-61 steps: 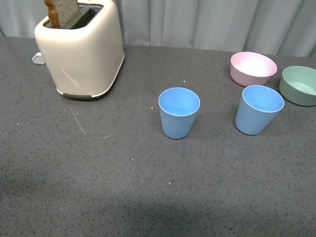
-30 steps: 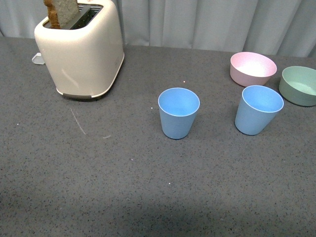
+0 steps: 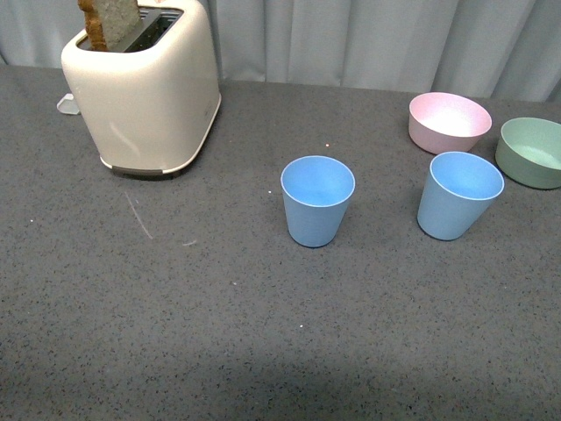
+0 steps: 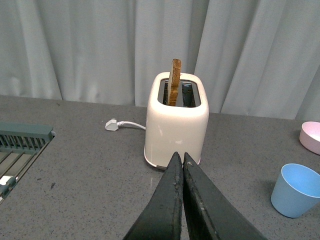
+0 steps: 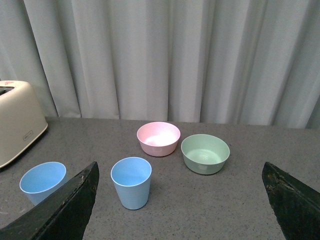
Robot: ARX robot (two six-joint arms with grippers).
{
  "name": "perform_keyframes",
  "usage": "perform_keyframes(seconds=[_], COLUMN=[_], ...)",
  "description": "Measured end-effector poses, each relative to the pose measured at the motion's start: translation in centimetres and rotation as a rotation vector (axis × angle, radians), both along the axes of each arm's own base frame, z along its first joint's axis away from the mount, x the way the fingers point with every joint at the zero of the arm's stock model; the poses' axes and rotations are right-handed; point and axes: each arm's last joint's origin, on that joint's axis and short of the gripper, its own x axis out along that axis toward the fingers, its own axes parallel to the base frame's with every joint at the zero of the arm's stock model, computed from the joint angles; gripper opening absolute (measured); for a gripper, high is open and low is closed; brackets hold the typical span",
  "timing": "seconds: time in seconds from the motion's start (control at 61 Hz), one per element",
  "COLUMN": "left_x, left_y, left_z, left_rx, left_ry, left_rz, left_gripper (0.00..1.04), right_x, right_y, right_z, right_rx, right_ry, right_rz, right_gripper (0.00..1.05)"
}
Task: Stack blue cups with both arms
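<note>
Two light blue, tapered, handleless plastic cups stand upright and well apart on a dark grey speckled tabletop [image 3: 175, 307], neither inside the other; the middle cup [image 3: 317, 200] sits near the tabletop's centre, and the right cup [image 3: 459, 195] stands off to its right; just behind the right cup is a round pink bowl [image 3: 449, 121], with a round pale green bowl [image 3: 531, 151] beside it; far to the left stands a cream toaster [image 3: 145, 88] with a slice of brown toast [image 3: 110, 19] upright in its slot; a grey curtain [image 3: 368, 39] hangs behind; the black left pincer [image 4: 179, 156] has its fingers pressed together on nothing, pointing toward the toaster; the black right pincer [image 5: 179, 166] has its fingers spread wide apart, gripping nothing, facing both cups and both bowls.
</note>
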Motion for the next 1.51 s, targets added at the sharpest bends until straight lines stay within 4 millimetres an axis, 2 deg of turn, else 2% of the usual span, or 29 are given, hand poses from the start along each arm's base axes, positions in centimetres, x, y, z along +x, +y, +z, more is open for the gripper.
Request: perform_keyframes(seconds=[0.508,0.607,0.754,0.918,1.016,1.098,1.213,1.246,1.377,1.508], left_x=[-1.0,-2.0,-2.1,-2.1,-2.1,-2.1,-2.1,-2.1,-2.1,-2.1], left_y=[0.0,0.0,0.0,0.0,0.0,0.0,0.0,0.0,0.0,0.0], left_z=[-0.1,-0.4,-0.3,-0.3,-0.3,-0.3,-0.3,-0.3,-0.3,-0.3], left_rx=[0.000,0.000,0.000,0.000,0.000,0.000,0.000,0.000,0.002,0.002], left_ry=[0.000,0.018,0.006,0.005,0.005,0.005,0.005,0.005,0.005,0.005], left_rz=[0.000,0.000,0.000,0.000,0.000,0.000,0.000,-0.001,0.000,0.000], left_gripper=[0.04,0.04,0.04,0.32,0.55,0.70,0.89,0.98,0.98,0.98], right_x=[0.0,0.0,0.0,0.0,0.0,0.1,1.1,1.7,5.6,10.4], right_y=[0.0,0.0,0.0,0.0,0.0,0.0,-0.4,-0.5,-1.0,-1.4], right_z=[0.0,0.0,0.0,0.0,0.0,0.0,0.1,0.4,1.9,1.6], right_rx=[0.000,0.000,0.000,0.000,0.000,-0.042,-0.148,-0.150,-0.152,-0.078], right_ry=[0.000,0.000,0.000,0.000,0.000,0.007,0.059,0.074,0.126,0.252], right_rz=[0.000,0.000,0.000,0.000,0.000,-0.048,-0.111,-0.112,-0.090,-0.069], right_gripper=[0.95,0.95,0.95,0.95,0.95,0.95,0.95,0.95,0.95,0.95])
